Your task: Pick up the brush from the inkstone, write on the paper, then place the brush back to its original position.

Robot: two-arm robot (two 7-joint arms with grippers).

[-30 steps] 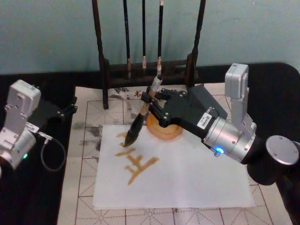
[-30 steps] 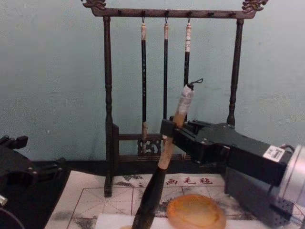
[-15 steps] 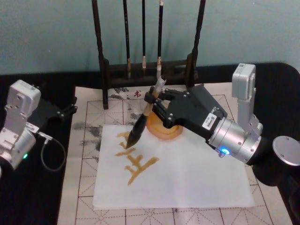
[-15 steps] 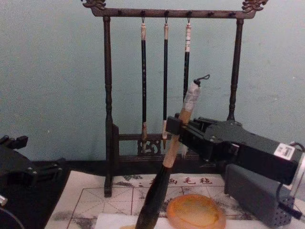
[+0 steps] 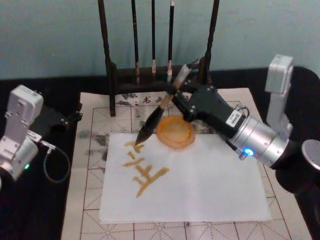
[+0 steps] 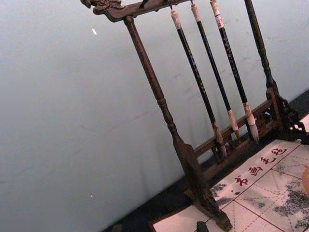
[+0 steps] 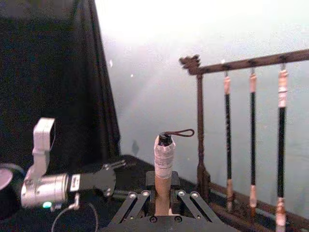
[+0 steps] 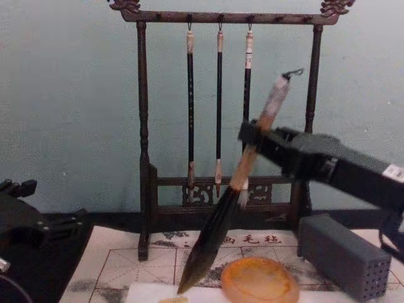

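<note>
- In the right wrist view, the fingers hide the brush [image 7: 163, 166] below its white-capped end.
- We cannot tell whether its tip touches the paper [image 5: 200, 185].
- The right gripper [image 5: 176, 93] reaches in from 4 o'clock, fingers clenched on the tan handle, cap tilted toward 1 o'clock.
- The tip is at the paper's 11 o'clock corner, with the inkstone [image 5: 175, 132] just at its 3 o'clock.
- The left gripper [image 5: 74, 116] sits parked at the desk's 9 o'clock.
</note>
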